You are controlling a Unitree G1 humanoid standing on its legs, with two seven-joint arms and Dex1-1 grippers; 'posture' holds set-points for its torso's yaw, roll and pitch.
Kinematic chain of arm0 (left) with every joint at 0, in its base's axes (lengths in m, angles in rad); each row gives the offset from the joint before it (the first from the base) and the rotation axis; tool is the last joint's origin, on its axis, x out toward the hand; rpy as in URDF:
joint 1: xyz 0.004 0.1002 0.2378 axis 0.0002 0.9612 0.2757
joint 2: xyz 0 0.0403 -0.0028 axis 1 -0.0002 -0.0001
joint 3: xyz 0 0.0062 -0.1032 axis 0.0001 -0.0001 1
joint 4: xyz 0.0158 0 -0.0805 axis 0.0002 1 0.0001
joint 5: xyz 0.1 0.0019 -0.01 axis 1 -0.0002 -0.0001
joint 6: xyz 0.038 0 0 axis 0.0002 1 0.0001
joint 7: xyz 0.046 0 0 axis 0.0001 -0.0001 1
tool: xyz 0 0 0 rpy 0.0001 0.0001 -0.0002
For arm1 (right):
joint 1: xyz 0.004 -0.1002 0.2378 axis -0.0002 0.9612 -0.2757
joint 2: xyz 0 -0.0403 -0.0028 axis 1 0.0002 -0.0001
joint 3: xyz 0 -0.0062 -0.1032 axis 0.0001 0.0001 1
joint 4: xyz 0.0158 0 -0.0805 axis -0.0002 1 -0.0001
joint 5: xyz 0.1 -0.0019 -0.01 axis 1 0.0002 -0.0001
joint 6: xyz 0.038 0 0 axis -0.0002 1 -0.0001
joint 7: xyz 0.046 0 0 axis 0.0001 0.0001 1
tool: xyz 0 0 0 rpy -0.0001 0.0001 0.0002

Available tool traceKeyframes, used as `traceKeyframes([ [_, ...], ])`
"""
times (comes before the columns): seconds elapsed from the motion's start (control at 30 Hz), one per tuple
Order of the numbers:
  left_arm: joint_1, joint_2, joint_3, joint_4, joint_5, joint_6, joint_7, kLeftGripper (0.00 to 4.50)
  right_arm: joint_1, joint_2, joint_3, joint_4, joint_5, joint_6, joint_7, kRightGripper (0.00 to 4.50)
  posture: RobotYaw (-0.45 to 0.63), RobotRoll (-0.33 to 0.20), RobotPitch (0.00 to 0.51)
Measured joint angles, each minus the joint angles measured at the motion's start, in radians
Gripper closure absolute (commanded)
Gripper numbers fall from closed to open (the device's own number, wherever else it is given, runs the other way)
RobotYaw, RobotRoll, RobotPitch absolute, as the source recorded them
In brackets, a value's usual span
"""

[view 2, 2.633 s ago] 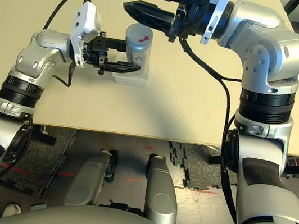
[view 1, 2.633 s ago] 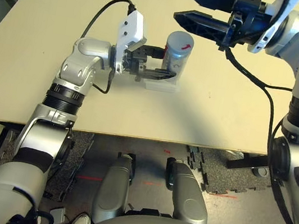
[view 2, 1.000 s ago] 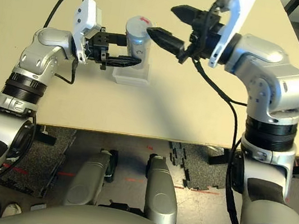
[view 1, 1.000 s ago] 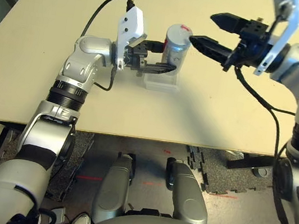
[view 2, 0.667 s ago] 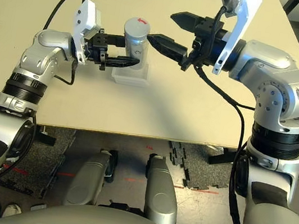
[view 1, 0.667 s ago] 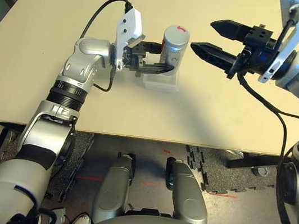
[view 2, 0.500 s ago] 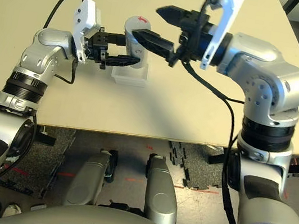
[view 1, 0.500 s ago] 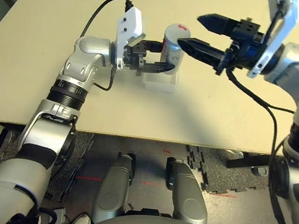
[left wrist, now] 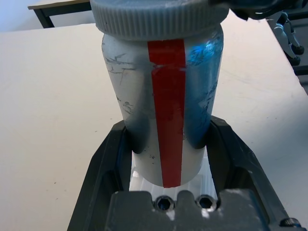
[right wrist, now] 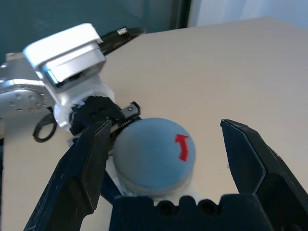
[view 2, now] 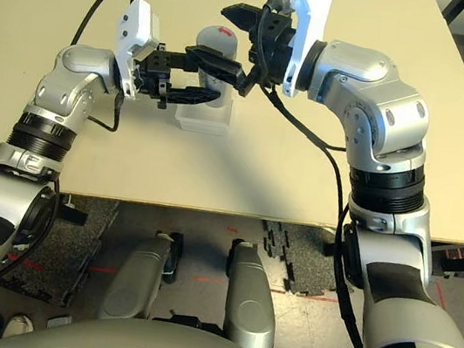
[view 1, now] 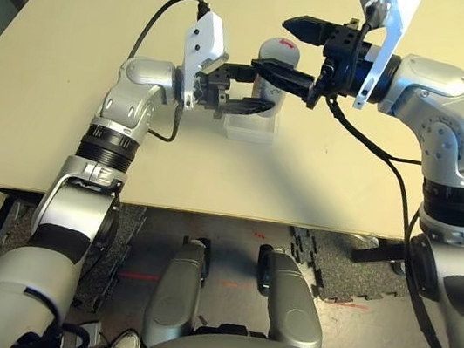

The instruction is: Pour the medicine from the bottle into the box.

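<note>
Bottle (left wrist: 163, 106): upright over the box (view 1: 250, 129), cap (right wrist: 154, 151) still on.
Left gripper (left wrist: 166, 154): clenched on the bottle's body, unmoved.
Right gripper (right wrist: 163, 159): spread wide — has swung in from the side and now straddles the cap.
Meaning: uncapping looks next — no pour yet.

Items counted on the tabletop (view 1: 80, 71): one bottle (view 1: 273, 82), silver-grey with a red stripe and one round grey cap (right wrist: 155, 151) bearing one red arrow mark, and one clear plastic box (view 1: 250, 130). Two robot arms are present, each carrying one claw, left claw (view 1: 250, 89) and right claw (view 1: 289, 49), with two black fingers apiece.
</note>
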Motion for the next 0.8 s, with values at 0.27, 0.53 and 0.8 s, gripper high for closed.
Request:
traceKeyframes([
  [0.27,0.005,-0.001,0.0,-0.005,0.0,0.007,0.002,2.1,0.018,-0.015,-0.005,-0.001,-0.002,-0.002,0.002,0.0,-0.05,0.0,0.183],
  [0.53,0.005,-0.004,0.001,-0.005,0.0,0.008,0.012,2.1,0.07,-0.06,-0.052,-0.064,0.037,0.039,0.0,0.0,-0.06,0.0,0.184],
  [0.8,0.005,-0.004,0.006,-0.002,0.0,0.007,0.017,2.1,0.118,-0.149,-0.2,-0.103,0.075,0.107,-0.054,0.0,-0.07,0.0,0.186],
])
